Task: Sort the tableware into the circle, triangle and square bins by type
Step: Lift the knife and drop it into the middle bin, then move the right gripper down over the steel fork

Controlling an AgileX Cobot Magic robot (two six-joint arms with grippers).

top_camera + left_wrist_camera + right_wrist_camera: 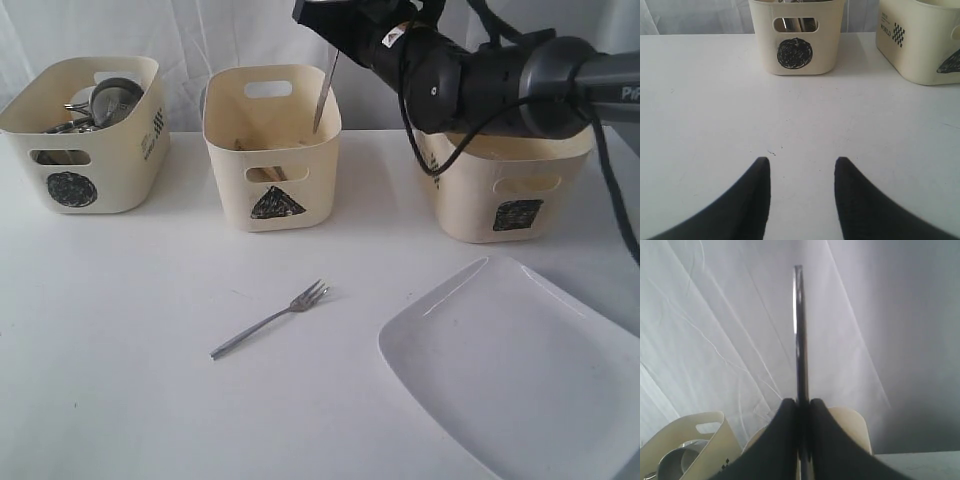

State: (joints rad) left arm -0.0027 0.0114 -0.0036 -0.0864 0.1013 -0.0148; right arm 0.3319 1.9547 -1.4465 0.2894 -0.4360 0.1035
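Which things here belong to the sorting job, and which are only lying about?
Job:
fork
white plate
knife, held in the right gripper
circle bin, with a steel mug inside
triangle bin
square bin

Not the job:
table
white curtain behind

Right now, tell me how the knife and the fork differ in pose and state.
The knife is clamped in the right hand, off the table; the fork lies free on the table. The knife hangs nearly upright over the triangle bin; the fork lies flat in front of that bin. The knife ends in a plain tip, the fork in tines. Both are slim steel cutlery.
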